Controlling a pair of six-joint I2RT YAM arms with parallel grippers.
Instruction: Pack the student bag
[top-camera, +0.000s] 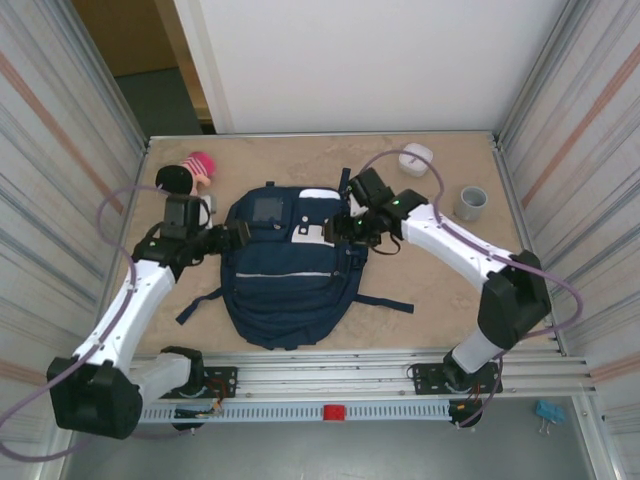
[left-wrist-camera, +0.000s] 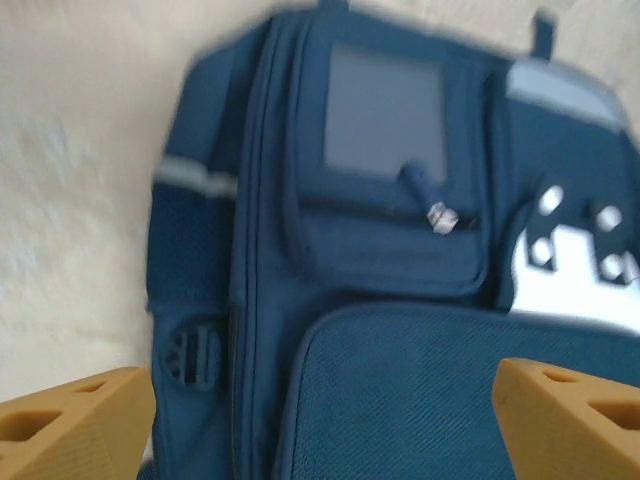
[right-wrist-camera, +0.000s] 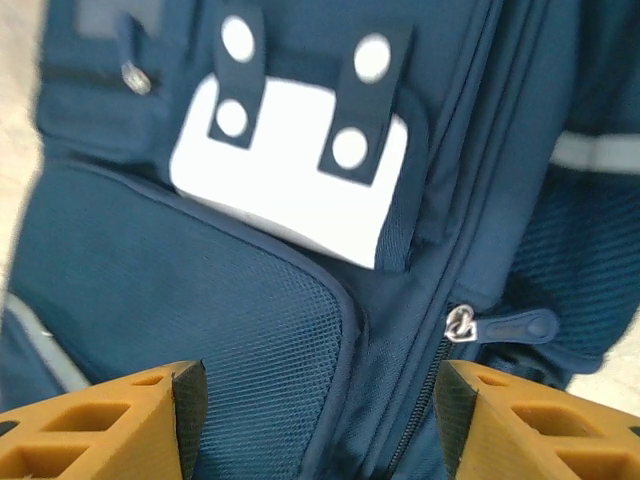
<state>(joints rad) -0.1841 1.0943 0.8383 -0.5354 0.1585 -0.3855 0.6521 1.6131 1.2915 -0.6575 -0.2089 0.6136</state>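
Two arms reach in over the table (top-camera: 455, 290) from its near edge, the left arm (top-camera: 140, 300) and the right arm (top-camera: 455, 238), and stay apart over the left and right sides of the student bag (top-camera: 285, 285). The navy bag lies flat at the middle of the table with its front pocket facing up, a dark strap (top-camera: 385, 302) trailing off to its right and another to its left. The left jaws sit at the bag's far left corner and the right jaws at its far right corner, close over the fabric. In the left wrist view the orange fingers (left-wrist-camera: 75, 425) stand wide apart with nothing held between them, above the bag's blue panel and below a grey rectangular patch (left-wrist-camera: 385, 110) and a small zip pull (left-wrist-camera: 440, 215); this view is blurred. In the right wrist view the orange fingers (right-wrist-camera: 100, 425) are likewise apart and grip nothing, spanning a mesh pocket just beneath the white patch (right-wrist-camera: 290, 200) with its two dark buckle tabs, and a metal zipper pull (right-wrist-camera: 460, 325) lies just inside the right finger. Beyond the bag, a pink and black rounded object (top-camera: 188, 175) rests near the table's far left corner, a small white object (top-camera: 417, 155) near the far right, and a grey cup (top-camera: 471, 203) beside the right wall.
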